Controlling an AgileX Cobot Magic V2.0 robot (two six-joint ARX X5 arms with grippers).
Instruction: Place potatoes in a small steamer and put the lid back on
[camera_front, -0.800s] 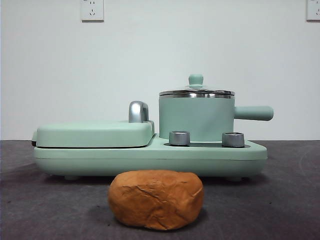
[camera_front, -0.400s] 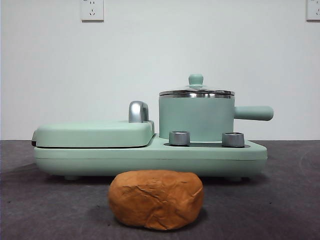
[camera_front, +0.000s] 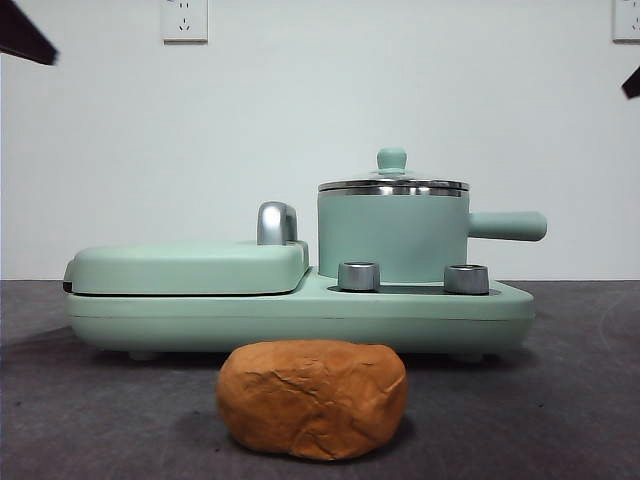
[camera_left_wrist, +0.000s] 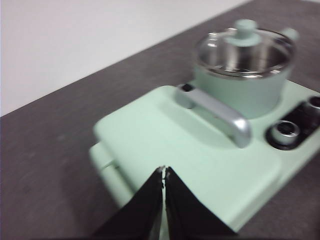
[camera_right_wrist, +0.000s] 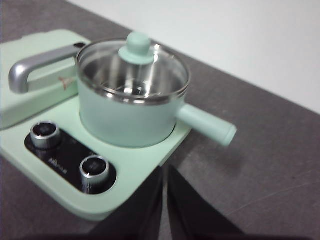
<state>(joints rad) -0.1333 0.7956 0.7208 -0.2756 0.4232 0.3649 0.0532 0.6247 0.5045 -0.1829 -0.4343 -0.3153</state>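
The orange-brown bread loaf (camera_front: 312, 398) lies on the dark table in front of the appliance. The mint-green steamer pot (camera_front: 393, 237) stands on the right of the appliance base, its side handle (camera_front: 508, 226) pointing right. The glass lid (camera_front: 392, 182) with a mint knob sits on the pot. The pot also shows in the left wrist view (camera_left_wrist: 243, 70) and in the right wrist view (camera_right_wrist: 129, 105). My left gripper (camera_left_wrist: 164, 172) is shut and empty above the griddle cover (camera_left_wrist: 180, 150). My right gripper (camera_right_wrist: 165, 172) is shut and empty above the base's corner near the pot handle (camera_right_wrist: 206, 124).
The mint griddle cover (camera_front: 190, 268) with its chrome handle (camera_front: 277, 223) takes up the appliance's left half. Two steel knobs (camera_front: 359, 276) (camera_front: 466, 279) stand on the control panel in front of the pot. Black arm tips show at the top left corner (camera_front: 25, 33) and right edge (camera_front: 631, 82).
Black arm tips have come into the front view at the top left corner and the upper right edge. The bread loaf, pot and lid have not moved.
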